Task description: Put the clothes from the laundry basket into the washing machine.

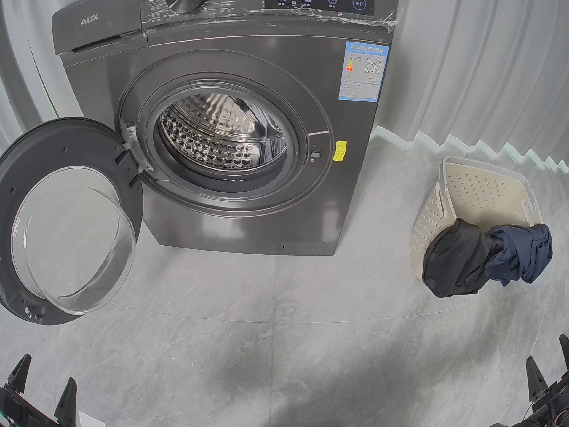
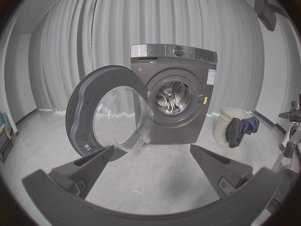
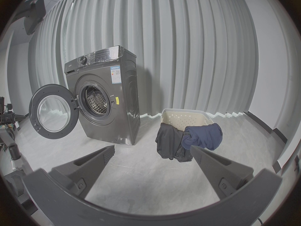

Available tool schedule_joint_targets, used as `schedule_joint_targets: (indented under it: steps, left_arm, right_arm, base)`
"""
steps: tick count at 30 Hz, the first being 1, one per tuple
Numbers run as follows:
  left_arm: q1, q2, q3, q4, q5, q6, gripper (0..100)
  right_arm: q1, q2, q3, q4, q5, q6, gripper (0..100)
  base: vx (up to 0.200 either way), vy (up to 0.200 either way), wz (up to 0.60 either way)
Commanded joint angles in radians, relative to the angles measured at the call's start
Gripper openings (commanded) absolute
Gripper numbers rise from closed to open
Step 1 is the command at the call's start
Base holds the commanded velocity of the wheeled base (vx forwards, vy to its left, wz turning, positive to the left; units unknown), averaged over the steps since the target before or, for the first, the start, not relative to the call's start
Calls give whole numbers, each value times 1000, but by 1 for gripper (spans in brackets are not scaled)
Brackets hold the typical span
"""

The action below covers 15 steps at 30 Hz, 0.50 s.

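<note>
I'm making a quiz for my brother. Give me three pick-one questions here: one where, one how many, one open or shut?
1. Where is the basket relative to the washing machine? A) on top B) on the floor beside it C) inside
2. How many clothes hang over its rim? A) two B) five C) none
3. The machine's door is: A) shut B) open C) missing
Answers: 1B, it stands on the floor; 2A, one black, one blue; 3B, the drum shows.

Cream basket (image 1: 486, 194) — black (image 1: 456, 259), navy clothes (image 1: 524, 250)
</note>
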Motion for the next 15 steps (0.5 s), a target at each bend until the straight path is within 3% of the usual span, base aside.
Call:
schedule_joint_targets:
  steps: [1, 3, 12, 15]
  left_arm:
    - [0, -15, 16, 0, 0, 0, 100]
    - [0, -15, 16, 0, 0, 0, 100]
    - [1, -15, 16, 0, 0, 1, 100]
    - [0, -15, 16, 0, 0, 1, 100]
  right_arm:
    - [0, -8, 18, 0, 0, 0, 100]
    - [0, -8, 18, 0, 1, 0, 100]
    - [0, -8, 18, 0, 0, 0, 100]
    - [0, -8, 18, 0, 1, 0, 100]
  base:
    - [0, -200, 0]
    - [0, -200, 0]
    - [0, 0, 0]
    - [0, -200, 0]
